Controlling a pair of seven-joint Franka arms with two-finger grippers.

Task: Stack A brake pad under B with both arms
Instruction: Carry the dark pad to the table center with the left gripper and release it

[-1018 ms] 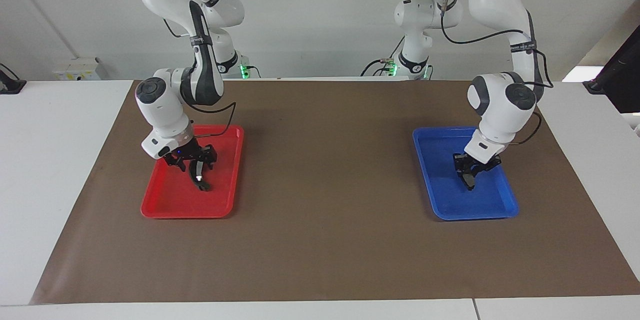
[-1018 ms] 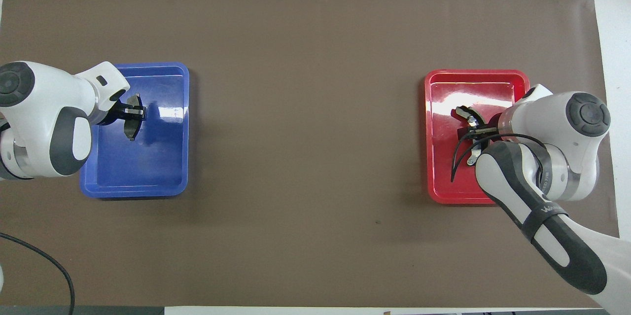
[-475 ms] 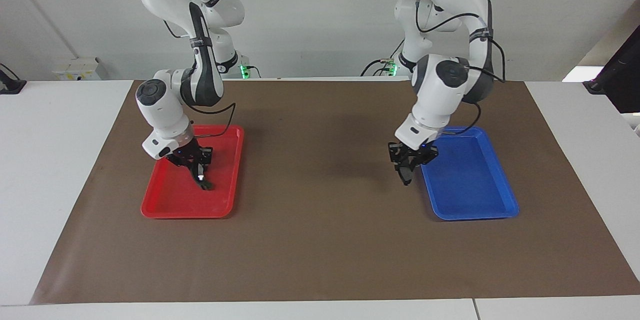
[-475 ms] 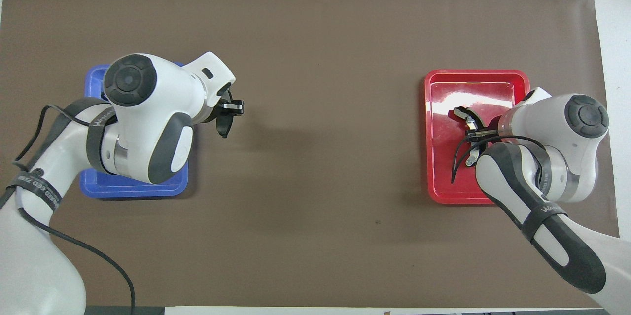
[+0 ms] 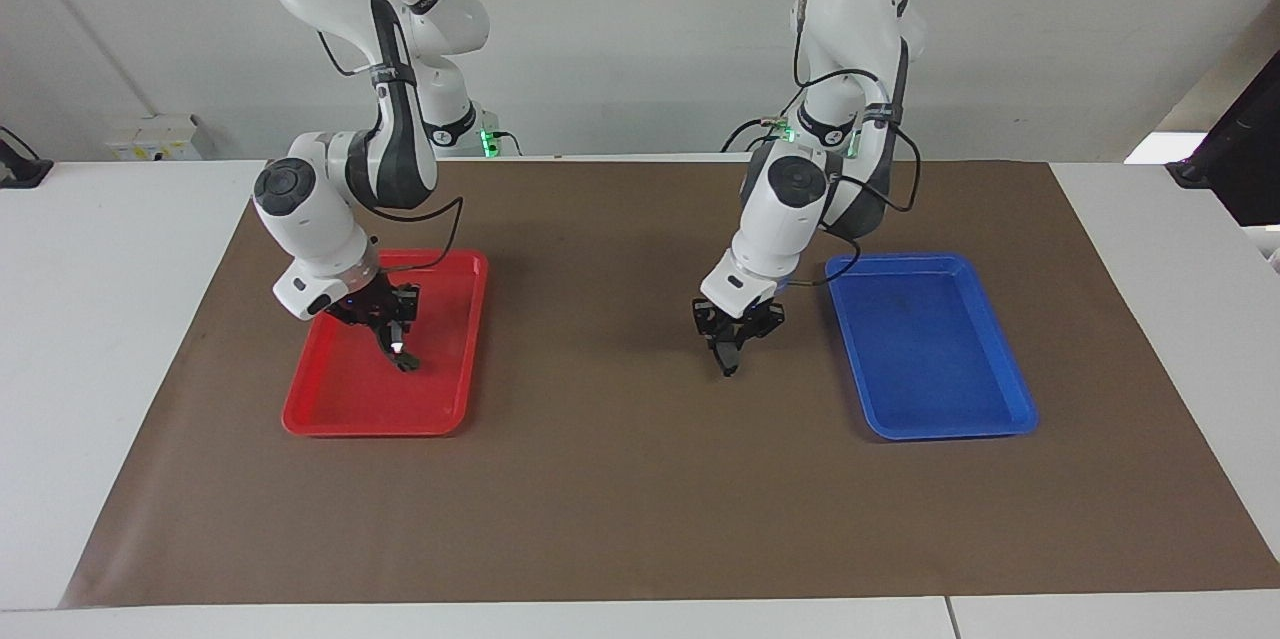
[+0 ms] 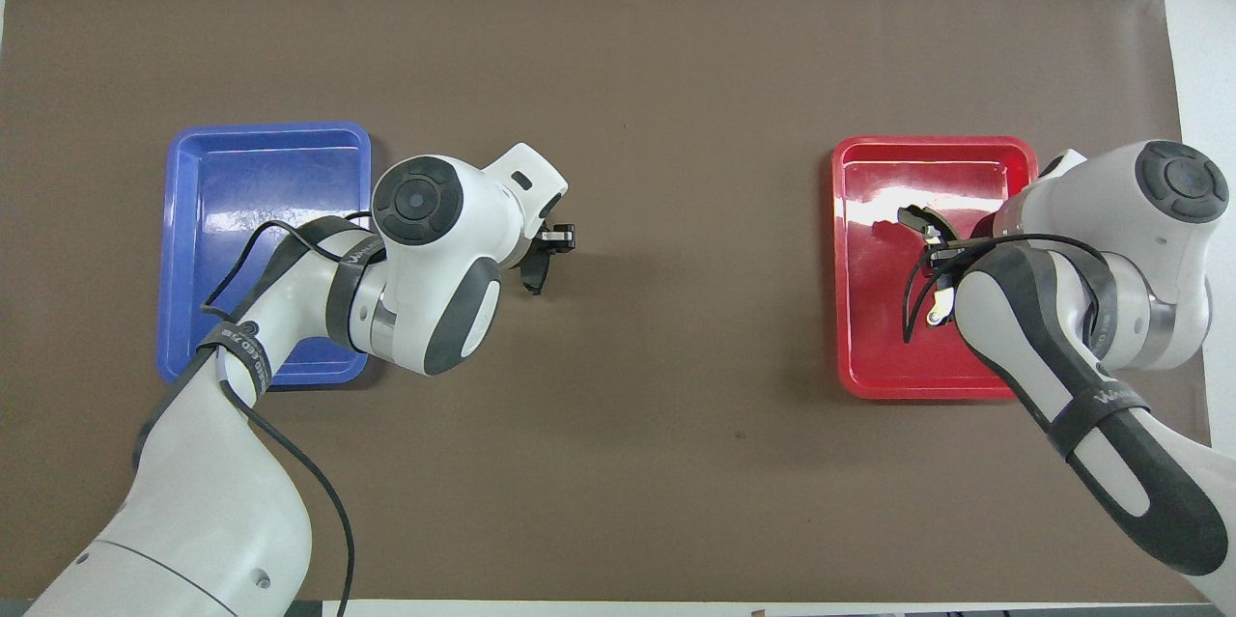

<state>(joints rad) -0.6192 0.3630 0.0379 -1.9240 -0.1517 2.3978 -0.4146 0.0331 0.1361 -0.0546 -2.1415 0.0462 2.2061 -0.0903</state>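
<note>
1. Brown matting (image 5: 620,479) covers the middle of the white desk (image 5: 110,369), with a blue tray (image 5: 985,414) toward the left arm's end and a red tray (image 5: 330,419) toward the right arm's end.
2. Left pincer (image 5: 728,359) hangs over the bare mat between the two trays, just beside the blue tray and clear of it.
3. Its fingertips are clamped on the A brake pad (image 5: 727,357), a short dark piece that hangs edge-down below them, its lower tip close above the mat.
4. In the overhead view the same pad (image 6: 532,275) shows as a small dark sliver below the left pincer (image 6: 543,255), off the blue tray (image 6: 266,139), which holds nothing that shows.
5. Right pincer (image 5: 397,344) is low inside the red tray, fingertips closed on B (image 5: 403,359), the longer curved black piece with a small white spot.
6. B's lower end sits at or just above the tray floor; I cannot tell whether it touches.
7. From overhead, B (image 6: 912,216) curves out from under the right pincer (image 6: 939,255), over the red tray (image 6: 932,149), with a pale end (image 6: 935,316) showing nearer the robots.
8. The two parts are well apart, each in its own pincer.
</note>
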